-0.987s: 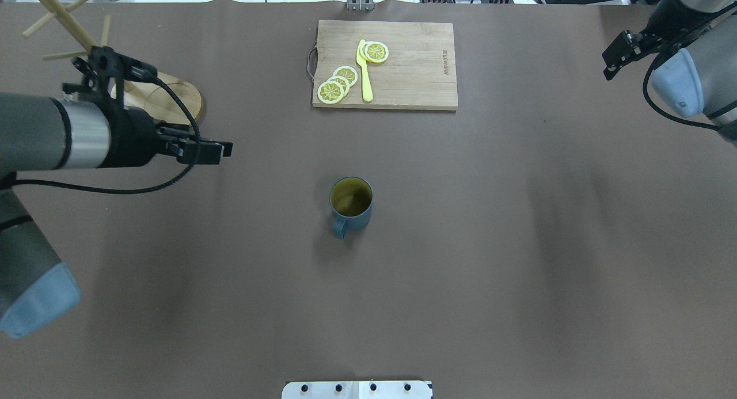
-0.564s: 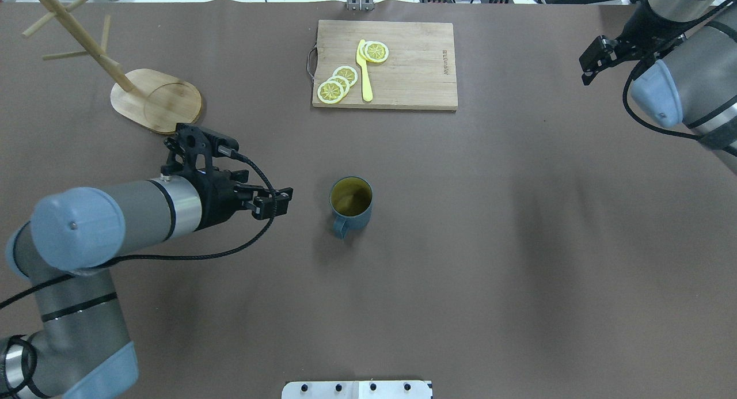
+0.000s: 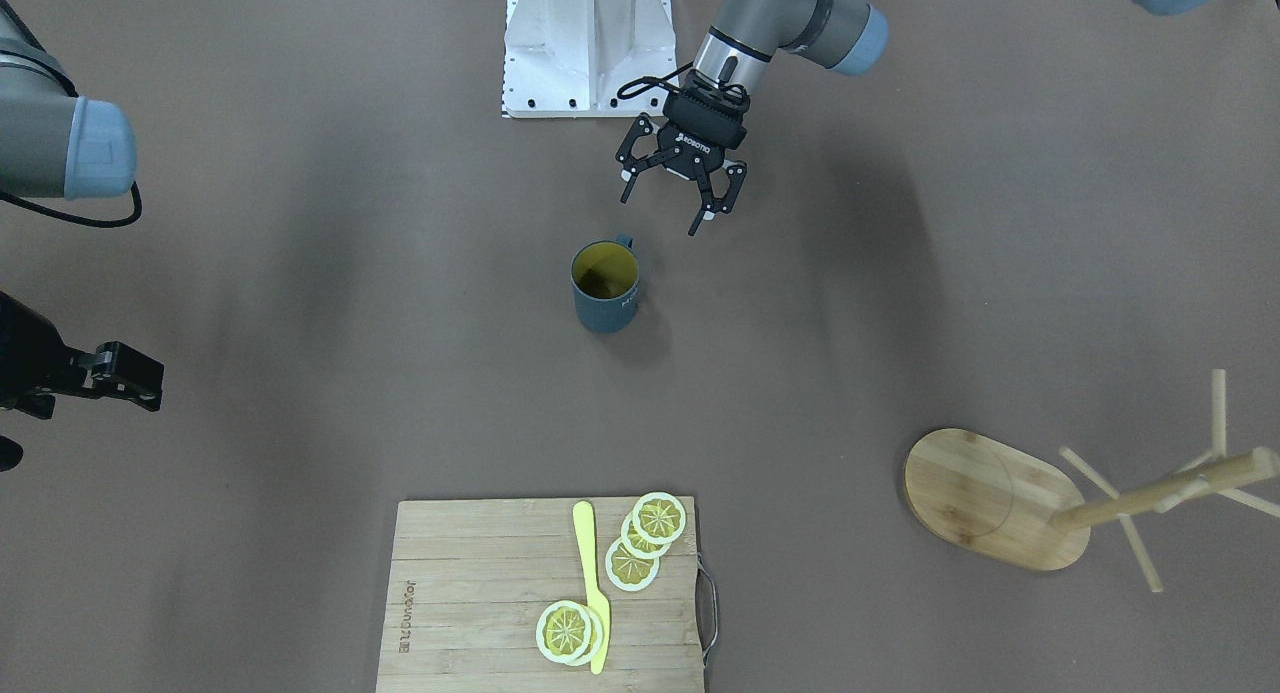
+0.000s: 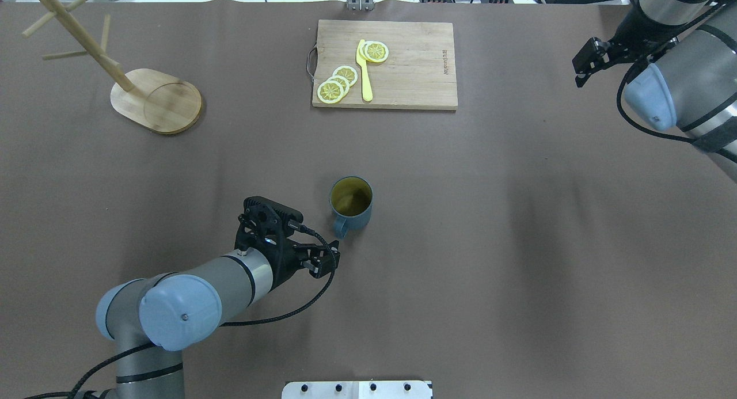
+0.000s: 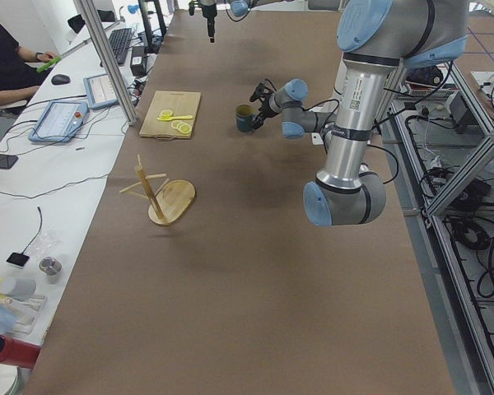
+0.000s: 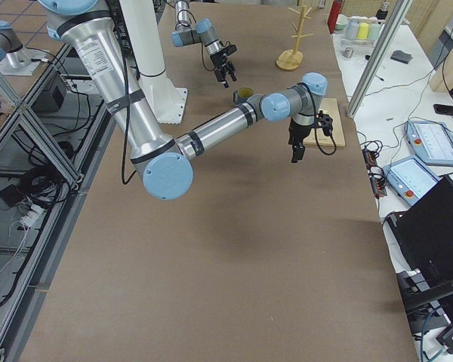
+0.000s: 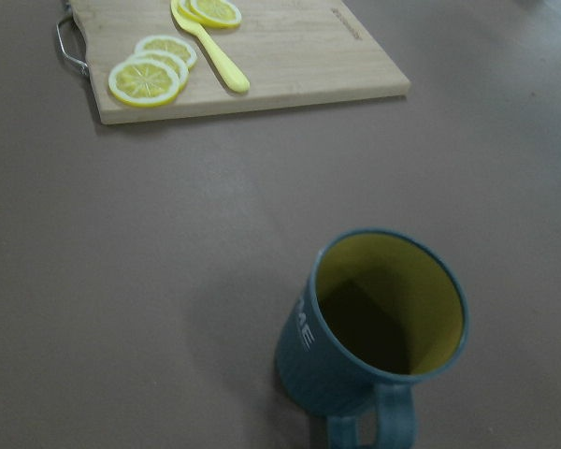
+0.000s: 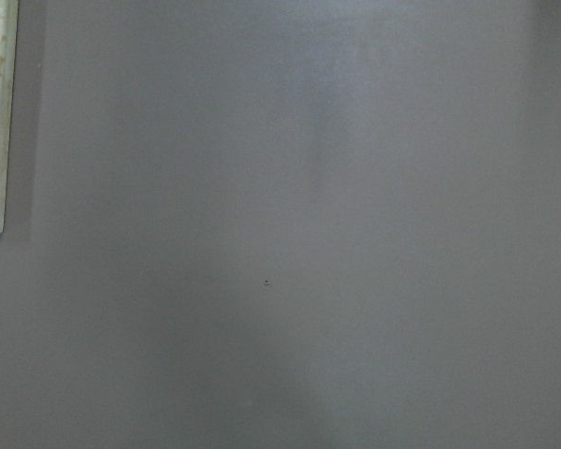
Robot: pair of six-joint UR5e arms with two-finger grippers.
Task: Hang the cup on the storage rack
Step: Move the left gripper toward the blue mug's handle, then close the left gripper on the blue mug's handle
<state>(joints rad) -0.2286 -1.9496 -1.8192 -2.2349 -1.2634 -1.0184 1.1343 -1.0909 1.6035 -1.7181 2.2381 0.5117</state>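
Note:
The dark slate-blue cup (image 4: 351,206) with a yellow inside stands upright mid-table, its handle toward the robot; it also shows in the front view (image 3: 604,288) and the left wrist view (image 7: 374,337). The bamboo storage rack (image 4: 156,92) stands at the far left, also in the front view (image 3: 990,498), with bare pegs. My left gripper (image 3: 660,213) is open and empty, just on the robot's side of the cup's handle and apart from it; it also shows overhead (image 4: 325,261). My right gripper (image 4: 582,65) hovers at the far right; I cannot tell whether it is open.
A wooden cutting board (image 4: 403,65) with a metal handle lies at the far middle, holding lemon slices (image 4: 337,85) and a yellow knife (image 4: 364,71). The robot's white base plate (image 4: 357,389) sits at the near edge.
My left arm has swung from beside the rack down and toward the robot, ending near the cup's handle. My right arm has shifted slightly to the left. The cup has not moved.

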